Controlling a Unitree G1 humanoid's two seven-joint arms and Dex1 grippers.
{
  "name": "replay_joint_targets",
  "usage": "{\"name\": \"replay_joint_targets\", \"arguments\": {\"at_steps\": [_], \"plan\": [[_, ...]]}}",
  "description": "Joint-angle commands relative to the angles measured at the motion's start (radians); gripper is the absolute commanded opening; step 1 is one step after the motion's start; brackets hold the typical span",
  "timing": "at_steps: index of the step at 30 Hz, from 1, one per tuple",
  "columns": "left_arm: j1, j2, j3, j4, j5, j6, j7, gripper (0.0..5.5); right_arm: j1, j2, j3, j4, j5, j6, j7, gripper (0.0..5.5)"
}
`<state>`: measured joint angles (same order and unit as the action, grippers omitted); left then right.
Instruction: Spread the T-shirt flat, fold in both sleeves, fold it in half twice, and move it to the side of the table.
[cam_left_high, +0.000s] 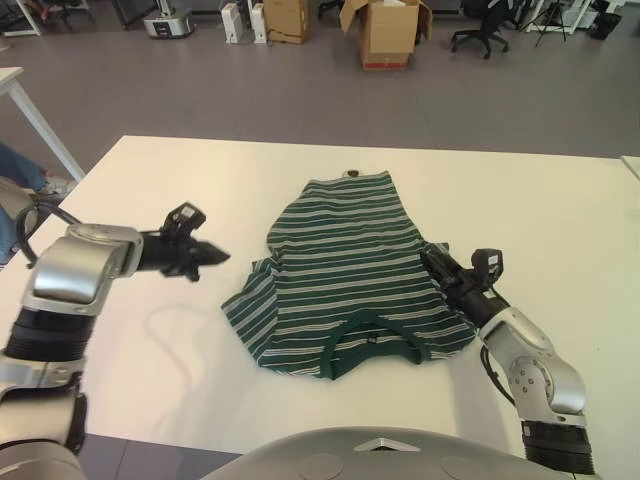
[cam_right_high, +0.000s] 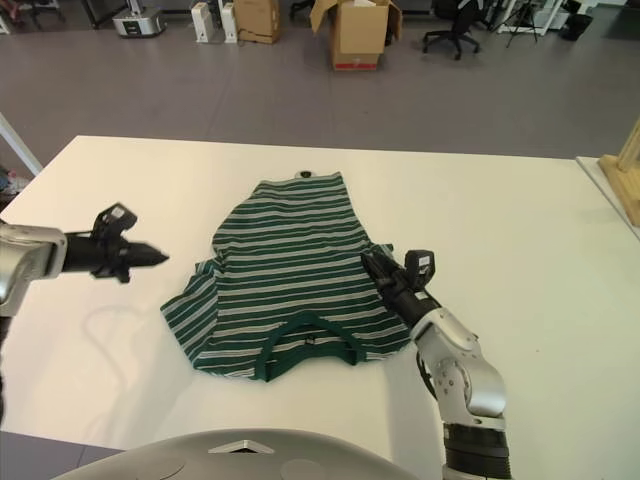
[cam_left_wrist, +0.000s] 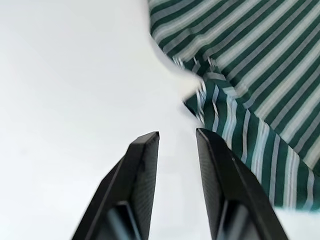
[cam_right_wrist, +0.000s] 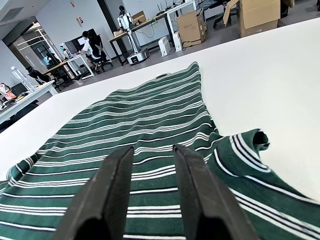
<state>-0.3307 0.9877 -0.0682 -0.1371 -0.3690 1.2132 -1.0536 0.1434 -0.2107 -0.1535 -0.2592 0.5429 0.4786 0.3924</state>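
A green T-shirt with white stripes lies on the white table, collar toward me and hem at the far end. It is rumpled, with both sleeves bunched near the body. My left gripper hovers over bare table just left of the left sleeve; in the left wrist view it is open with nothing between its fingers and the shirt's edge just ahead. My right gripper sits low over the shirt's right edge, open, with the curled right sleeve beside it.
Wide bare tabletop lies on both sides of the shirt and beyond its hem. A wooden stand sits past the table's right edge. Another table stands off to the left. Cardboard boxes and an office chair are on the floor behind.
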Motion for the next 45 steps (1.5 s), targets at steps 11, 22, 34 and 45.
{"name": "replay_joint_targets", "arguments": {"at_steps": [11, 22, 34, 45], "plan": [[0.356, -0.155, 0.240, -0.181, -0.118, 0.166, 0.240, 1.35, 0.029, -0.020, 0.018, -0.016, -0.014, 0.000, -0.003, 1.46], [0.425, -0.508, 0.520, -0.328, -0.187, 0.397, 0.454, 1.35, 0.030, -0.048, 0.033, 0.001, -0.017, 0.007, 0.012, 1.46], [0.361, -0.574, 0.521, -0.297, -0.159, 0.335, 0.573, 1.35, 0.028, -0.061, 0.048, 0.016, -0.016, 0.002, 0.025, 1.46], [0.364, -0.629, 0.504, -0.310, -0.162, 0.293, 0.624, 0.58, 0.022, -0.069, 0.044, 0.028, -0.018, 0.002, 0.039, 1.50]]}}
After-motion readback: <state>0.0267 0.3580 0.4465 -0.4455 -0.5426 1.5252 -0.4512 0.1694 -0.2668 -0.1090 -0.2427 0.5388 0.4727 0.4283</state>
